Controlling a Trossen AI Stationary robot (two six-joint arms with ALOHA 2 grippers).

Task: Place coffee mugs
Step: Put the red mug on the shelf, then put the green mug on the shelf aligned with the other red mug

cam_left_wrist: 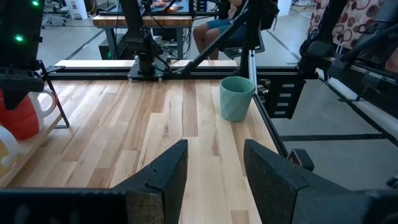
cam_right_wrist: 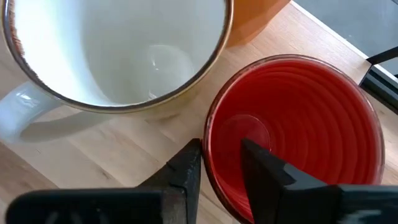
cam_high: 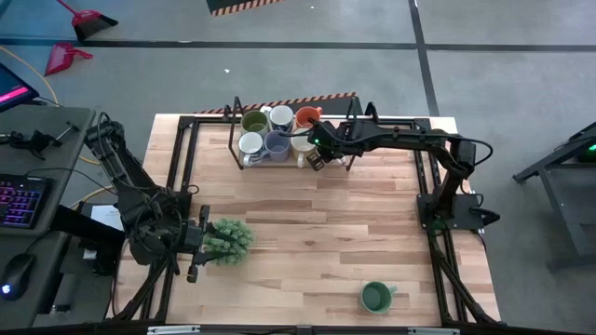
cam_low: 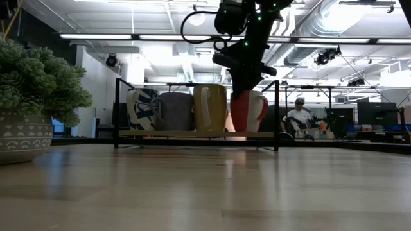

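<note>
**Coffee mugs: seven at the rack, one outstanding**

Landmark: black wire rack [cam_high: 232, 130] at the far edge of the table.

Item 1. Olive green mug [cam_high: 253, 121], white mug [cam_high: 281, 116] and orange mug [cam_high: 307, 118]: far row of the rack, upright. Placed.

Item 2. White mug [cam_high: 250, 143], blue mug [cam_high: 277, 143] and cream mug [cam_right_wrist: 118, 50]: near row of the rack, upright. Placed.

Item 3. Red mug [cam_right_wrist: 298, 124]: at the rack's right-hand end, just beside the cream mug, upright with its base down at rack level. The arm hides most of it from above, so whether it sits fully inside the frame cannot be confirmed. Judged to be at the point of being set down.

Item 4. Dark green mug [cam_high: 375, 297]: alone on the bare table, well apart from the rack, toward the near right corner, upright. Not yet placed; judged the one fetch remaining.

Item 5. Right gripper [cam_right_wrist: 221, 162]: directly over the red mug. Its fingers straddle the rim, one inside and one outside, with a gap showing at the inner finger. It reads as slackened, not clamped.

Item 6. Left gripper [cam_high: 197, 247]: waiting well apart from the rack on the near left, above the potted plant [cam_high: 228, 242], fingers spread with nothing between them.
</note>
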